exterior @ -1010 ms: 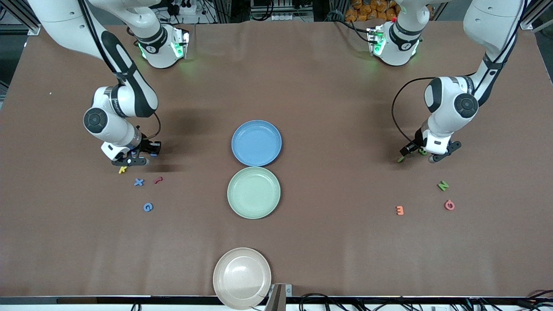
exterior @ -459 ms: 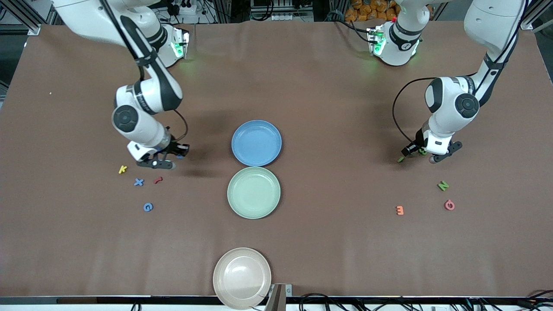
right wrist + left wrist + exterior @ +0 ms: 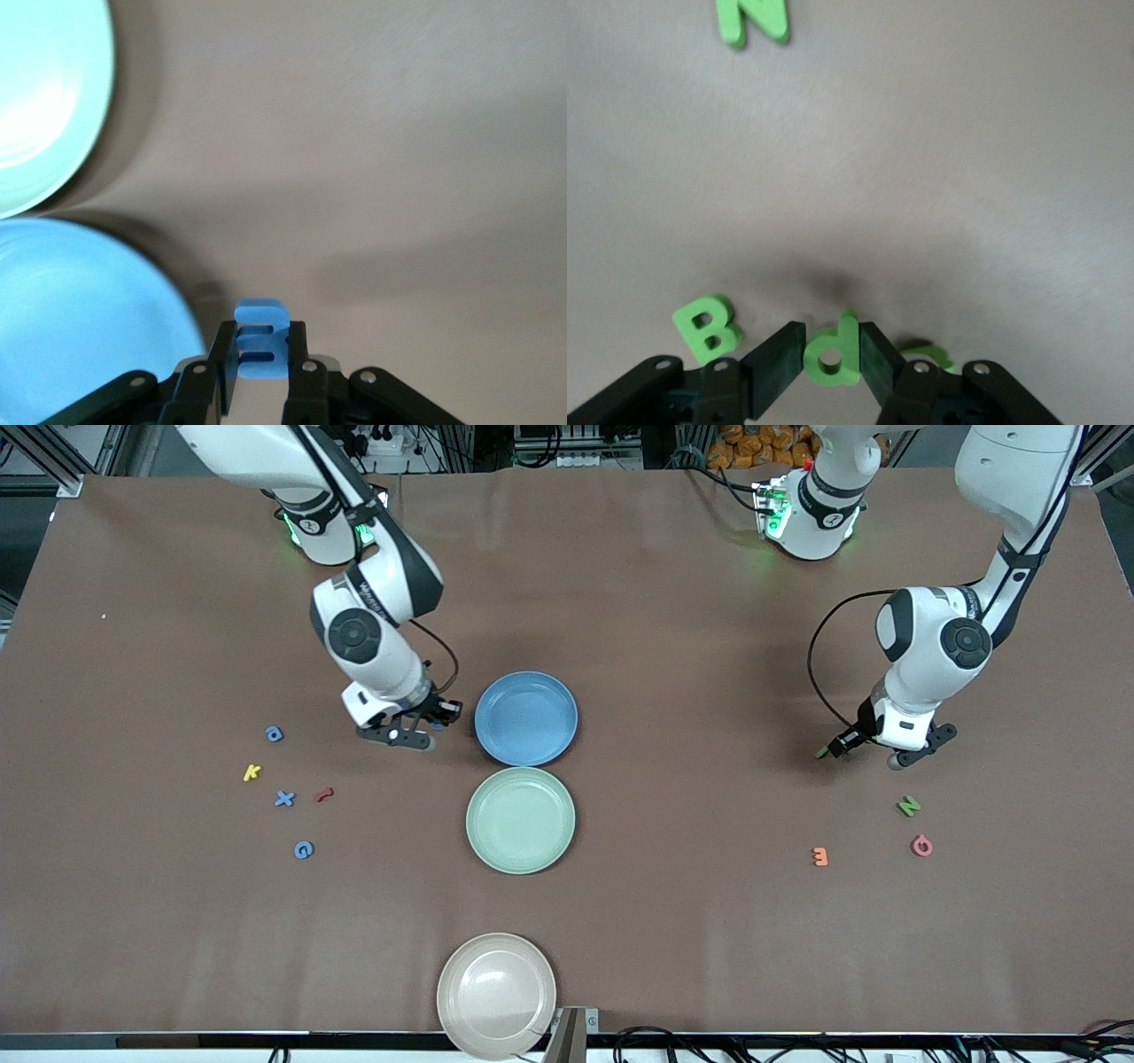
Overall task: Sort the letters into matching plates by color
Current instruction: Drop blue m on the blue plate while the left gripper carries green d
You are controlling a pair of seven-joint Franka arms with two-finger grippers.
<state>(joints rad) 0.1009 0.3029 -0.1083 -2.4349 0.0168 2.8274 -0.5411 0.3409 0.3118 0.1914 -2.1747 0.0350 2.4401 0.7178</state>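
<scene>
My right gripper [image 3: 415,735] is shut on a small blue letter [image 3: 261,341] and hangs just beside the blue plate [image 3: 526,718], on the right arm's side of it. The mint green plate [image 3: 520,819] lies next to the blue one, nearer the front camera. My left gripper [image 3: 893,749] sits low over the table at the left arm's end, shut on a green letter "d" [image 3: 833,352]. A green "B" [image 3: 706,328] lies close by it and a green "N" [image 3: 909,806] a little farther off. Blue letters "a" [image 3: 274,733], "x" [image 3: 284,799] and "G" [image 3: 304,850] lie at the right arm's end.
A yellow letter [image 3: 252,772] and a red letter [image 3: 324,794] lie among the blue ones. An orange letter [image 3: 820,856] and a pink one [image 3: 922,845] lie near the green "N". A beige plate [image 3: 496,992] sits at the table edge nearest the front camera.
The right arm has carried its blue letter from the letter cluster to beside the blue plate, uncovering the blue "a". The left gripper has closed on the green "d".
</scene>
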